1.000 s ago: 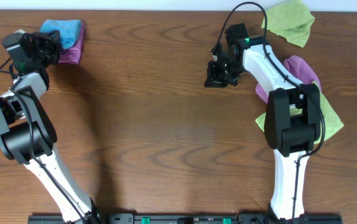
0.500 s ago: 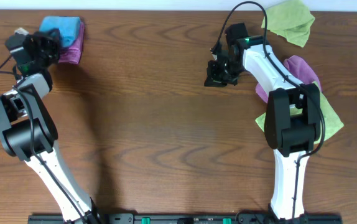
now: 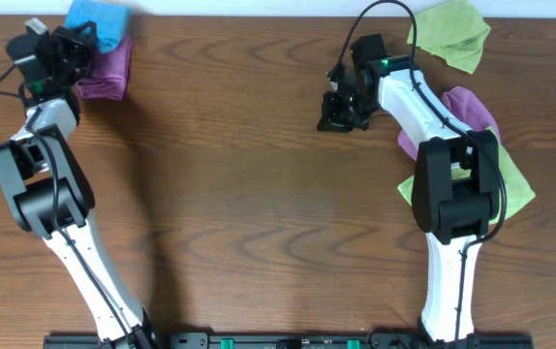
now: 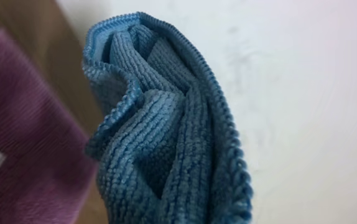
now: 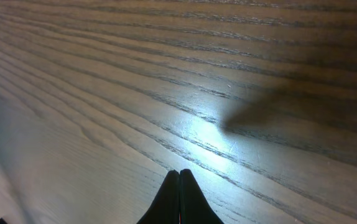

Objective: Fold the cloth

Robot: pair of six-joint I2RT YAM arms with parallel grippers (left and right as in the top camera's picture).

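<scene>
Currently the left gripper (image 3: 82, 44), far left, pinches the bunched cloth (image 4: 166, 155), its long axis upright; the right gripper (image 5: 180, 177), closed and empty, sits well apart.

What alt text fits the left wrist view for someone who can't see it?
A bunched blue cloth fills the centre, close to the camera, its ribbed folds standing upright. A purple cloth blurs at left; a pale surface lies at right.
</scene>
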